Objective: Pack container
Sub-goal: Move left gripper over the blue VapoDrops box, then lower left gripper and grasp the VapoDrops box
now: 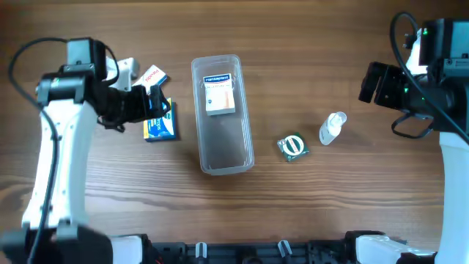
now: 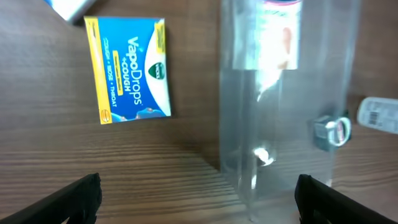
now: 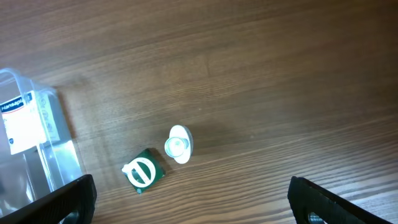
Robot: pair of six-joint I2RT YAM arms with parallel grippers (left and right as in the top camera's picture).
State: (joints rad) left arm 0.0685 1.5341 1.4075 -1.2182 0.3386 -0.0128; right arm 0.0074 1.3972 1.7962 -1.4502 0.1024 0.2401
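The clear container (image 1: 223, 150) stands at the table's middle with a white box (image 1: 219, 93) inside its far end; it also shows in the left wrist view (image 2: 283, 124) and the right wrist view (image 3: 59, 162). A blue VapoDrops box (image 1: 160, 128) (image 2: 129, 70) lies left of it, with a white box with red print (image 1: 152, 75) behind. A green-and-white packet (image 1: 293, 147) (image 3: 143, 172) and a small white bottle (image 1: 332, 127) (image 3: 179, 144) lie to the right. My left gripper (image 1: 150, 105) (image 2: 198, 199) is open and empty above the blue box. My right gripper (image 1: 374, 82) (image 3: 193, 202) is open and empty at the far right.
Bare wooden tabletop (image 1: 293, 213) lies around the objects. A rail with fittings (image 1: 242, 251) runs along the front edge.
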